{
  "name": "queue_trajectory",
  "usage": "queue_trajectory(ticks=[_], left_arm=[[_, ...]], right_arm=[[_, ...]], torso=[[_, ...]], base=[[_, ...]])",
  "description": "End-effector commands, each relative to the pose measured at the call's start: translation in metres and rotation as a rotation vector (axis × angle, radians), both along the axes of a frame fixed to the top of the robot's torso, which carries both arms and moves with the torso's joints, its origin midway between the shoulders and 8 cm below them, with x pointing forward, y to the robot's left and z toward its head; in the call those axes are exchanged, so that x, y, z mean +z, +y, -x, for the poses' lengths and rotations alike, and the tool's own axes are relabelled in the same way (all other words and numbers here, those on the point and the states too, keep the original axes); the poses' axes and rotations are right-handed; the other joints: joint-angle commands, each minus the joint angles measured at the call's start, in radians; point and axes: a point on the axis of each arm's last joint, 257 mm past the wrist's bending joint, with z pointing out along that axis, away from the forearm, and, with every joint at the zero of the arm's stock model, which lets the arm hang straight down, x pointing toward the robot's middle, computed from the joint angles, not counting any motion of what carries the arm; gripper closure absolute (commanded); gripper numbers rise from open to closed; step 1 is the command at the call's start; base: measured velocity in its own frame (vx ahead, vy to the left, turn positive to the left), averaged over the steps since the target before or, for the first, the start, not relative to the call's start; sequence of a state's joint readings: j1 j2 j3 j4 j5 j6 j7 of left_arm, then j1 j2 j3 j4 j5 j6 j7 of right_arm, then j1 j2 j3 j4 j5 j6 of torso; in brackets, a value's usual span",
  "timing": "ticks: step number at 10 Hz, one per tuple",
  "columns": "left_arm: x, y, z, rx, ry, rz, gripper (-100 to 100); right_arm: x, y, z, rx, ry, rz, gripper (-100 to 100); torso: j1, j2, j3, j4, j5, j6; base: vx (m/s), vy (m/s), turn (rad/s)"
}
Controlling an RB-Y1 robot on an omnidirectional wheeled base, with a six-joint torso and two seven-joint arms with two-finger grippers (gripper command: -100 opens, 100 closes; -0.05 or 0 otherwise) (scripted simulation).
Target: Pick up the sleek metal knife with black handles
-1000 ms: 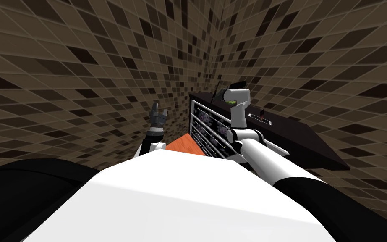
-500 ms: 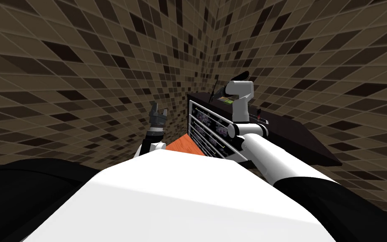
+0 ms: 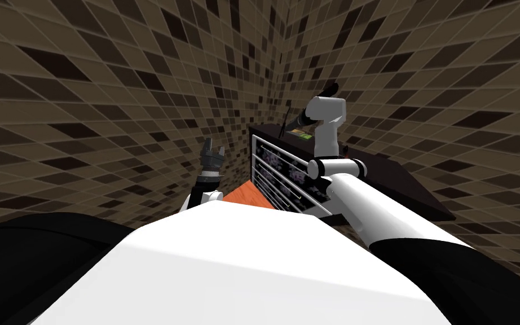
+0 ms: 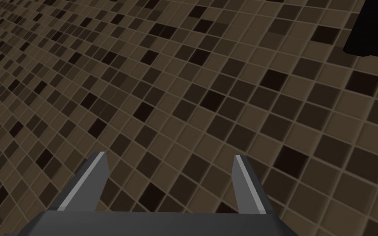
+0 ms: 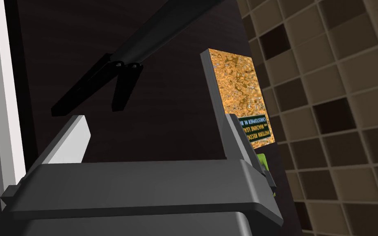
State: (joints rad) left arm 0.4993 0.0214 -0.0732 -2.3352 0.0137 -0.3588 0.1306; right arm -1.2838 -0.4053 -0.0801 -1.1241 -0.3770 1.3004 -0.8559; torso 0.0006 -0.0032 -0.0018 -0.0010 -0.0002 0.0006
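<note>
The knife (image 5: 102,80) stands steeply tilted on the dark worktop (image 5: 61,41), just beside the orange book (image 5: 237,94). The right hand (image 5: 154,121) hovers near the book, fingers apart and empty. The knife looks thin, stiff, light and smooth, so likely to slip. I judge the riveted handle the best hold, fingers straddling it low. The left hand (image 3: 215,145), well apart from the book, is spread too.
</note>
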Motion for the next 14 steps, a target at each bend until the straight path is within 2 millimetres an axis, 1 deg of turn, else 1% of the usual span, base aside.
queue_trajectory(ticks=[1,2,3,4,5,7,10,13,14], left_arm=[[0.000,0.000,0.000,0.000,0.000,0.000,0],[0.000,0.000,0.000,0.000,0.000,0.000,0],[0.000,0.000,0.000,0.000,0.000,0.000,0],[0.000,0.000,0.000,0.000,0.000,0.000,0],[0.000,0.000,0.000,0.000,0.000,0.000,0],[0.000,0.000,0.000,0.000,0.000,0.000,0],[0.000,0.000,0.000,0.000,0.000,0.000,0],[0.000,0.000,0.000,0.000,0.000,0.000,0],[0.000,0.000,0.000,0.000,0.000,0.000,0]], right_arm=[[0.003,0.004,0.005,-0.003,0.046,-0.018,-100],[0.001,0.004,0.007,-0.003,0.054,-0.016,-100],[0.006,0.009,0.012,-0.007,0.102,-0.057,-100],[0.005,0.010,0.015,-0.007,0.125,-0.052,-100],[0.010,0.015,0.020,-0.010,0.161,-0.092,-100],[0.010,0.017,0.025,-0.009,0.194,-0.086,-100],[0.020,0.031,0.044,-0.011,0.301,-0.151,-100],[0.024,0.039,0.062,-0.008,0.384,-0.167,-100],[0.029,0.046,0.071,-0.005,0.424,-0.191,-100]], torso=[[0.000,0.000,0.000,0.000,0.000,0.000],[0.000,0.000,0.000,0.000,0.000,-0.001],[0.000,0.001,0.000,0.000,0.000,-0.001],[0.000,0.000,0.000,0.000,0.000,0.000],[0.001,0.000,0.000,0.000,0.000,-0.001],[0.001,-0.001,-0.001,-0.001,0.000,-0.001],[0.001,0.000,0.000,-0.001,0.000,-0.001],[0.002,-0.002,-0.001,-0.001,0.000,0.000],[0.002,-0.001,-0.001,-0.001,0.000,-0.001]], base=[[0.047,0.015,-0.076],[0.020,0.010,0.009],[0.052,0.013,-0.127],[0.055,0.018,-0.083],[0.072,0.024,-0.153],[0.044,0.021,-0.020],[0.068,0.023,-0.112],[0.073,0.031,-0.079],[0.069,0.035,-0.085]])
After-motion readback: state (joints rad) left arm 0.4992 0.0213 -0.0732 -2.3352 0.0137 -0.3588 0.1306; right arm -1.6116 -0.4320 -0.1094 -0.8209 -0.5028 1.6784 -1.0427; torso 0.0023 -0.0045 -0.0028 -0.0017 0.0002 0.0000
